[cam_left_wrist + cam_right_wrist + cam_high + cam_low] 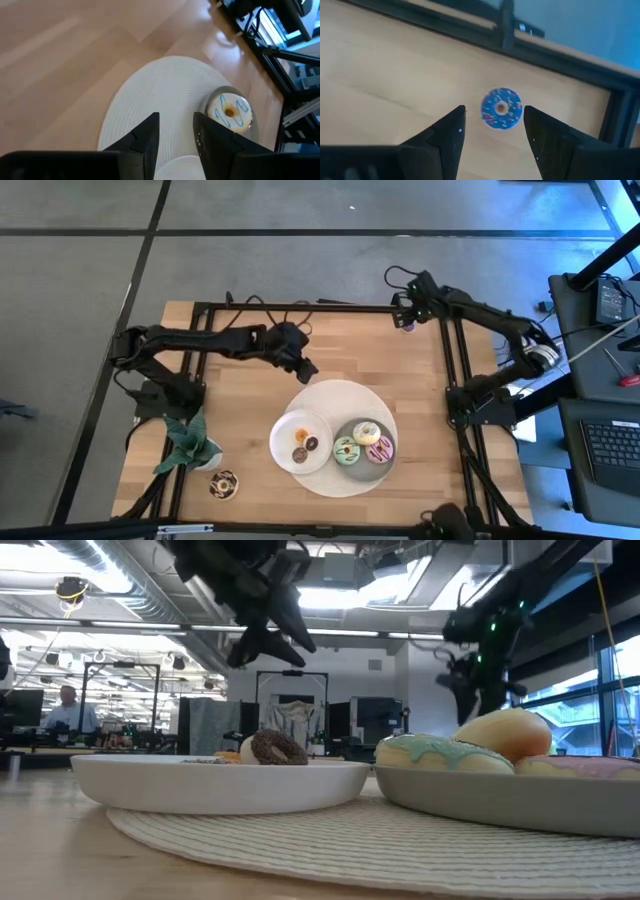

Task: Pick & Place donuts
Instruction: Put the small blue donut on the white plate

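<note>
My right gripper [494, 117] is open at the table's far right corner [405, 315], its fingers either side of a blue sprinkled mini donut [501, 108] lying flat on the wood. It does not touch the donut. My left gripper [176, 125] is open and holds nothing; it hovers over the far left edge of the round white mat [305, 368]. A grey plate [352, 430] carries the white donut [366, 432], green donut [346, 450] and pink donut [379, 449]. A white plate [285, 435] holds orange and brown minis [311, 444]. The chocolate donut [223, 485] lies near the plant.
Both plates sit on the woven mat [335, 395] at the table's near middle. A green leafy plant [185, 445] stands near the left near corner. Black frame rails [455, 360] run along the table's edges. Bare wood lies between the mat and the far edge.
</note>
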